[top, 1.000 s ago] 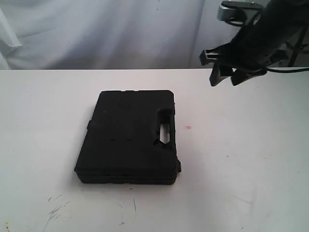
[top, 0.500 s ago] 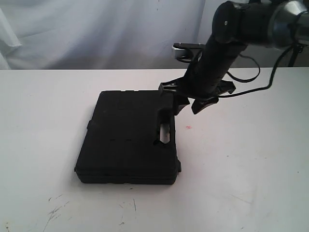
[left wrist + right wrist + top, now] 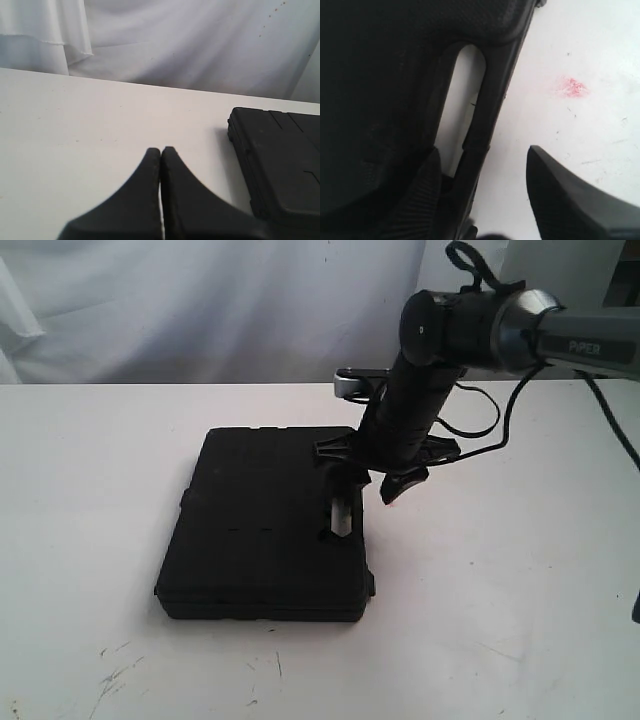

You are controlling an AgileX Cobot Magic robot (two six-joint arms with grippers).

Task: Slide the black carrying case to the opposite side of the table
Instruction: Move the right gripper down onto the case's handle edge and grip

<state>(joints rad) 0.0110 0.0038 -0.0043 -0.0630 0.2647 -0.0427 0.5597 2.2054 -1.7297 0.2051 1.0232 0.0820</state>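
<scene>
The black carrying case (image 3: 265, 530) lies flat on the white table (image 3: 500, 570), its handle side to the right. My right gripper (image 3: 372, 490) hangs open over that handle. In the right wrist view the right gripper (image 3: 482, 150) straddles the handle bar (image 3: 492, 100): one finger (image 3: 427, 175) is over the case by the handle slot, the other (image 3: 555, 190) over bare table outside the case (image 3: 380, 75). My left gripper (image 3: 161, 150) is shut on nothing, well above the table (image 3: 75, 130), with the case (image 3: 280, 155) off to its side. It is outside the exterior view.
A pink spot (image 3: 570, 87) marks the table just beside the handle. Dark scuff marks (image 3: 115, 675) lie near the front edge. A white cloth (image 3: 200, 310) hangs behind the table's far edge. A cable (image 3: 490, 430) loops off the right arm.
The right arm has swung down and left from the back right corner to the case's handle, its gripper open throughout. The case has not moved.
</scene>
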